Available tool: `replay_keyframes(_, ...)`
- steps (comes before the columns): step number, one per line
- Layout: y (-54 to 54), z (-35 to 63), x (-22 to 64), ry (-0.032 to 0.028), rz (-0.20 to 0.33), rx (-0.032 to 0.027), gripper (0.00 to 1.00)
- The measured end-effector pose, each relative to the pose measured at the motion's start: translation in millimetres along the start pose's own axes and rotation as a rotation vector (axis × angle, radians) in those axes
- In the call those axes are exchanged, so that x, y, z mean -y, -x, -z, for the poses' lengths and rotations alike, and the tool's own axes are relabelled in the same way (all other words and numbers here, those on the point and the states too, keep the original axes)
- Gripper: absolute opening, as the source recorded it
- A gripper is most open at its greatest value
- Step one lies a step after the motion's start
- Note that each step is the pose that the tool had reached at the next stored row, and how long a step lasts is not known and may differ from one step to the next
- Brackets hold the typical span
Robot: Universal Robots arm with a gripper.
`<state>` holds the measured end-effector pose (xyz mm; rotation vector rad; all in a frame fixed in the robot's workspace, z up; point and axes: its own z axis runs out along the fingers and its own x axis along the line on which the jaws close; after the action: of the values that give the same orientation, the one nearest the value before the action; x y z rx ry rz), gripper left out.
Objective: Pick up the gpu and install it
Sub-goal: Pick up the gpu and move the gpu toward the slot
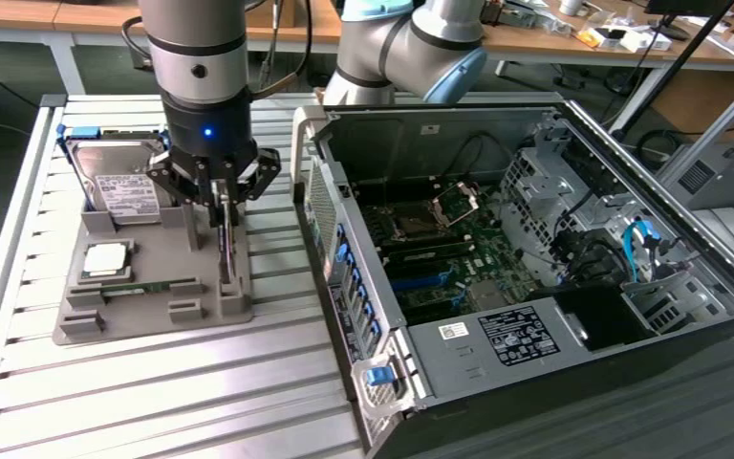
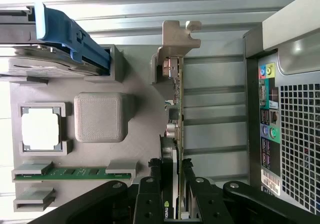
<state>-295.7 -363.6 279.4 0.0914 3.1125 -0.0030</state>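
One gpu (image 2: 178, 114), on edge in the grey holder (image 1: 150, 320), lies straight under my gripper (image 1: 222, 218), long axis along the holder toward its bracket (image 2: 177, 36), fingers (image 2: 154, 186) closed narrow across its faces.

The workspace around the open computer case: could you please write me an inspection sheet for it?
surface: slatted metal table with a grey parts holder on it.
job's things: gpu stands on edge in the holder; computer case lies open beside it.
clutter: hard drive, processor and memory stick in the holder.
tool: tool closed on the gpu from above.
cables: blue cable and black cables inside the case.
surroundings: wooden benches with loose items behind.
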Motion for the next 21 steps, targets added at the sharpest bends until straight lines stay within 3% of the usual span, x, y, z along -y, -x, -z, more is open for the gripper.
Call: replay_keyframes(21,0.4,12.8,0.0,0.0001,0.000,0.0001,0.27)
